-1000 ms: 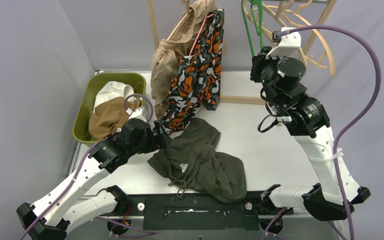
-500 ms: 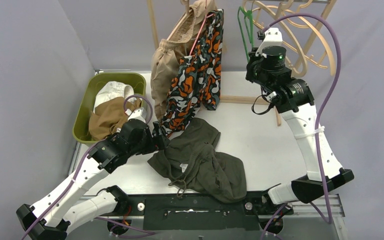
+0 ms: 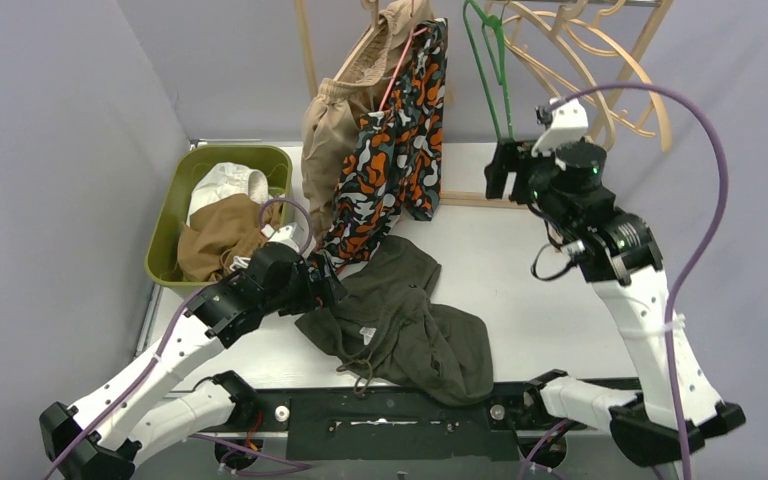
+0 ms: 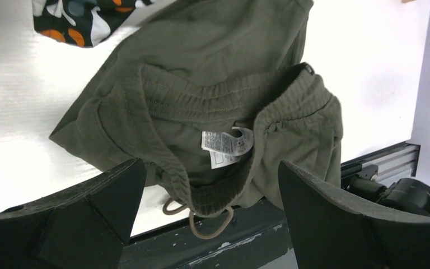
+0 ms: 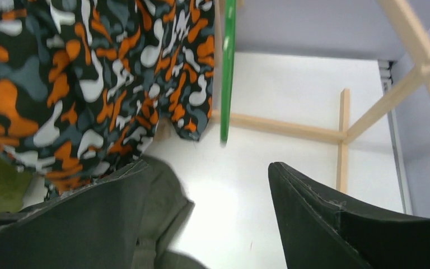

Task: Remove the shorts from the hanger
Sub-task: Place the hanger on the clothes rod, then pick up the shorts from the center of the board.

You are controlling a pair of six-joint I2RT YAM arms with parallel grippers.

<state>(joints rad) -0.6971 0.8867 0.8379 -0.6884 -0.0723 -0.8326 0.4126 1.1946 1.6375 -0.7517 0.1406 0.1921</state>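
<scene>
Dark olive shorts [image 3: 400,320] lie crumpled on the table, waistband and label up [image 4: 224,112]. My left gripper [image 3: 325,285] hovers open just over their waistband [image 4: 210,165], holding nothing. Camouflage shorts [image 3: 395,150] and beige shorts [image 3: 328,130] hang on hangers from the wooden rack. A bare green hanger [image 3: 492,60] hangs from the rack at the back. My right gripper [image 3: 497,172] sits below it, open and empty. In the right wrist view the green hanger [image 5: 227,67] is ahead of the spread jaws [image 5: 207,168], beside the camouflage shorts [image 5: 89,73].
A green bin [image 3: 165,225] at the left holds white shorts [image 3: 222,185] and brown shorts [image 3: 215,240]. Several empty wooden hangers [image 3: 600,60] hang at the back right. The rack's wooden base bar [image 3: 475,200] lies across the far table.
My right gripper has opened and let go of the green hanger, which now hangs on the rack; the arm has dropped below it. The left gripper has edged slightly towards the olive shorts.
</scene>
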